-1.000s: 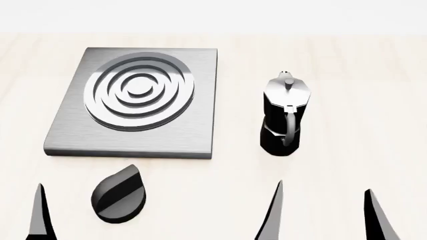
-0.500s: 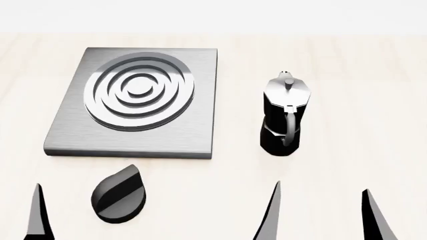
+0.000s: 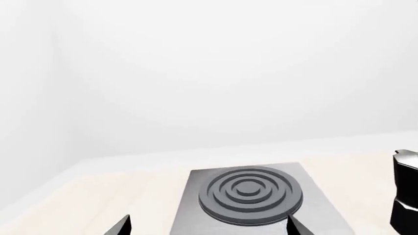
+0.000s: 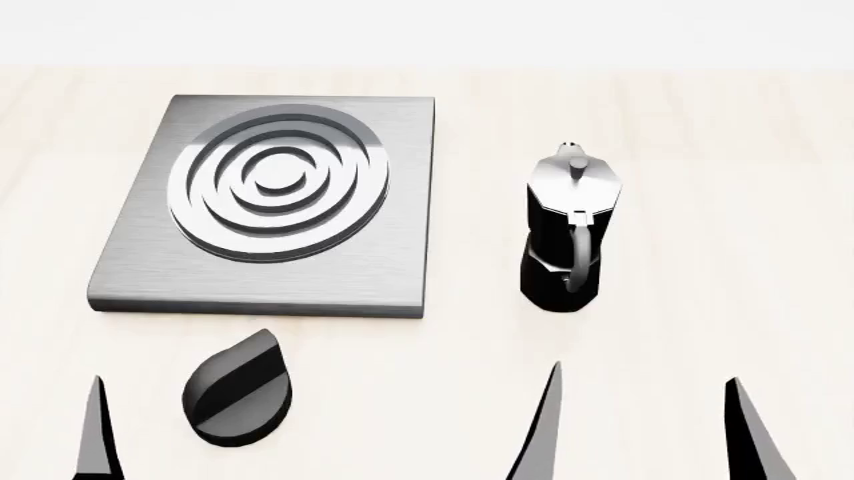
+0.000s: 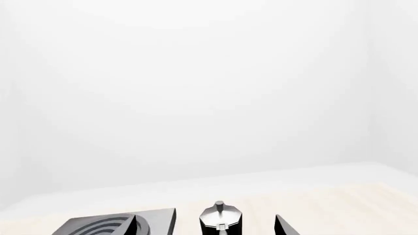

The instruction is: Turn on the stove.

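**The knob lies just ahead of your left claw**

In the head view the stove [image 4: 274, 205] sits on the pale table [image 4: 694, 120], toward your left, its burner rings facing up. Its black knob [image 4: 238, 388] rests on the table just in front of the slab's near edge, apart from it and not touching. The knob's pointed end aims away from you and a little to the right, so its long axis runs diagonally.

Your left gripper [image 3: 207, 226] is the nearer one. Only one of its fingertips [image 4: 96, 430] shows in the head view, just left of the knob; the wrist view shows both tips spread apart with nothing between them, so it reads as open. Your right gripper [image 4: 643, 425] is also spread and empty, well apart from the knob, with the moka pot [image 4: 569, 228] ahead of it.

The knob is probably slightly right of the left claw's centre line, though the wrist view does not show it at all.
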Available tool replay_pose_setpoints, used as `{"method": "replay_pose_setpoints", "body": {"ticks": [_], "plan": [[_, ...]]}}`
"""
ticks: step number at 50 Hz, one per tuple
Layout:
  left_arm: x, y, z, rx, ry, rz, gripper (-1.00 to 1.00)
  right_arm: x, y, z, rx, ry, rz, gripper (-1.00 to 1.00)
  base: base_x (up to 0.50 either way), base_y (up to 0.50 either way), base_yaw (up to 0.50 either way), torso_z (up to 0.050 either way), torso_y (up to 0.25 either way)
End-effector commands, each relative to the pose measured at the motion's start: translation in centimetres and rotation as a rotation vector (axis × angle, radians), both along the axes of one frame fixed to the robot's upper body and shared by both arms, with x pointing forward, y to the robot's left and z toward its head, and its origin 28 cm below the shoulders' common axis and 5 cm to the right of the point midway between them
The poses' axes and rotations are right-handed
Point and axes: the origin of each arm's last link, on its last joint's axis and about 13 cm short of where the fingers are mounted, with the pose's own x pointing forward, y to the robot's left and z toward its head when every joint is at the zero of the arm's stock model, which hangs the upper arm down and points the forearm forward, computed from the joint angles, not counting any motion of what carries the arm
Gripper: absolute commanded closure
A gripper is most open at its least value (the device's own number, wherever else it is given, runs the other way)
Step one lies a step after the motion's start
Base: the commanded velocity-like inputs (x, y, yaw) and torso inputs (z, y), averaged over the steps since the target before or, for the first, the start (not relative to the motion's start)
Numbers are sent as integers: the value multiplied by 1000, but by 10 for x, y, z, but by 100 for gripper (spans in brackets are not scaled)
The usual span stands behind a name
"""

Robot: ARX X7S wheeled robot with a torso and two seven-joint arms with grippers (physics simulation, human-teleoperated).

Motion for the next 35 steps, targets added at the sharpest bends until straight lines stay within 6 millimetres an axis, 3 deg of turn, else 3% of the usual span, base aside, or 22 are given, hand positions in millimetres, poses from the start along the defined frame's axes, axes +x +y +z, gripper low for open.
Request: {"method": "replay_pose_setpoints", "body": {"ticks": [1,16,35], "plan": [[-1,-2,3,-23,-4,-39,-100,2,-1,1,-14,-22,-11,-100,0,0,0,0,0],[-1,-2,2,-22,5,-46,-100,2,-1,1,-16,-20,-12,-100,0,0,0,0,0],[-19,-9,13,-18,13,-104,-100,-10,-5,1,-5,6,-35,-100,0,0,0,0,0]]}}
